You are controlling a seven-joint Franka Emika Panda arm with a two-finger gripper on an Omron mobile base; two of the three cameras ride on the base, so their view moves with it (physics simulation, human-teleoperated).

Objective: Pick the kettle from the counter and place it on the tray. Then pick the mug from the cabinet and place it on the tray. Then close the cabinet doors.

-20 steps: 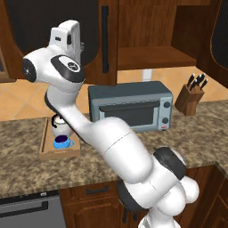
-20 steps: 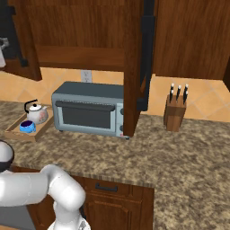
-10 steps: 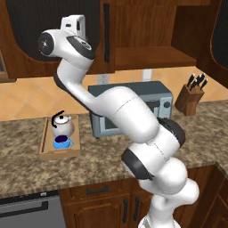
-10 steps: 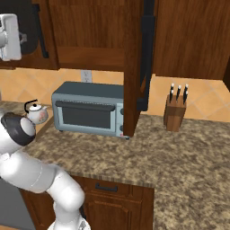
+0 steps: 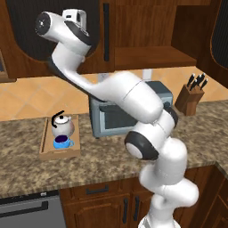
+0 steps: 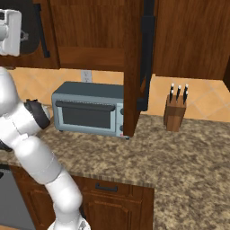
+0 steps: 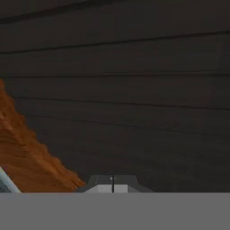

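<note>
The kettle (image 5: 62, 125) and the blue mug (image 5: 62, 142) are seen standing together on the wooden tray (image 5: 45, 141) on the granite counter (image 5: 102, 156). The gripper (image 7: 112, 184) is clenched empty, raised close against the black panel of the left cabinet door (image 5: 26, 40)

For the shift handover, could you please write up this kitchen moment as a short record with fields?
kettle: kettle stands on the tray
mug: blue mug on the tray, in front of the kettle
hand: hand shut, empty, raised close to the black panel of the left cabinet door
right cabinet door: open, edge-on
counter: toaster oven, knife block
</note>
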